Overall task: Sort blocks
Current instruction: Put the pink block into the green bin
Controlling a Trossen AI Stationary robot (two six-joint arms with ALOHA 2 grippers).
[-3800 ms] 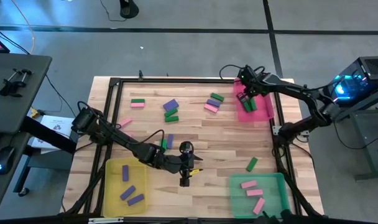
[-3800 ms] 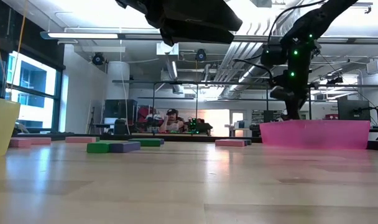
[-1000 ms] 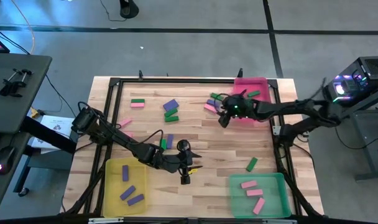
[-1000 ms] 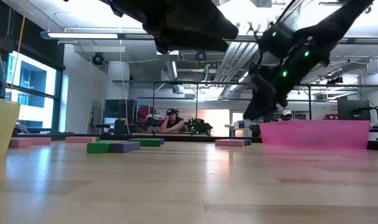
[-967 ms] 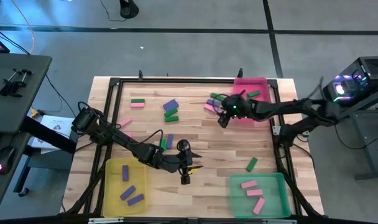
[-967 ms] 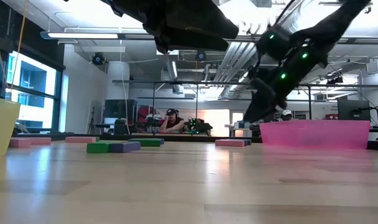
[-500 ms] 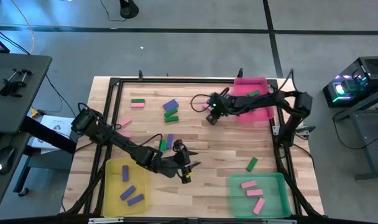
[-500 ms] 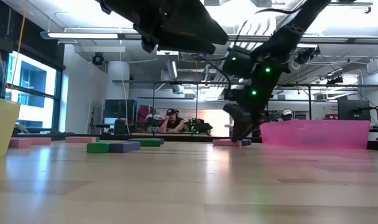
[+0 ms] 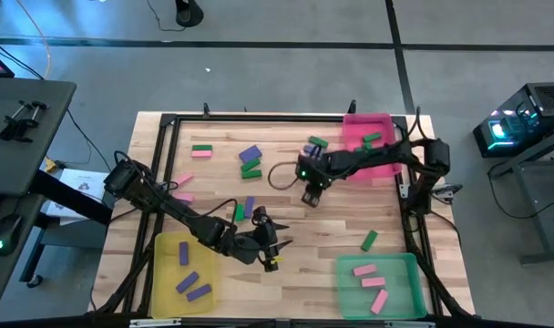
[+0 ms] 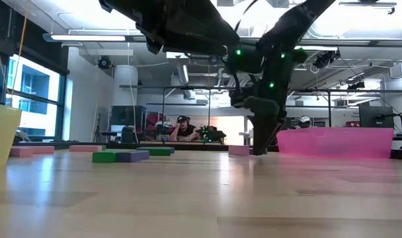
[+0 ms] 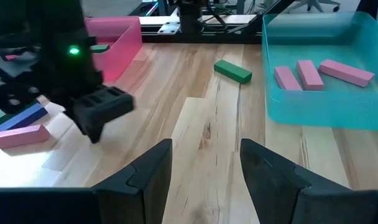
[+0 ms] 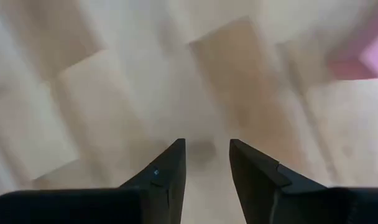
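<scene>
On the light wooden plank surface (image 9: 286,214), the translucent yellow tray (image 9: 165,248) at the near left holds three purple bars (image 9: 188,276). Beside it the left pincer (image 9: 271,251) hovers high, fingers (image 11: 153,169) parted around nothing. Loose small flat blocks in green, pink and purple (image 9: 251,159) lie scattered across the far middle. The right pincer (image 9: 311,196) points down over bare wood just beside a pink-purple-green cluster (image 9: 313,146); its fingers (image 12: 170,167) stand apart with nothing between, though that view is blurred. The translucent pink tray (image 9: 377,168) sits far right, the translucent green tray (image 9: 350,290) with three pink bars (image 9: 370,281) near right, one green bar (image 9: 369,240) near it.
</scene>
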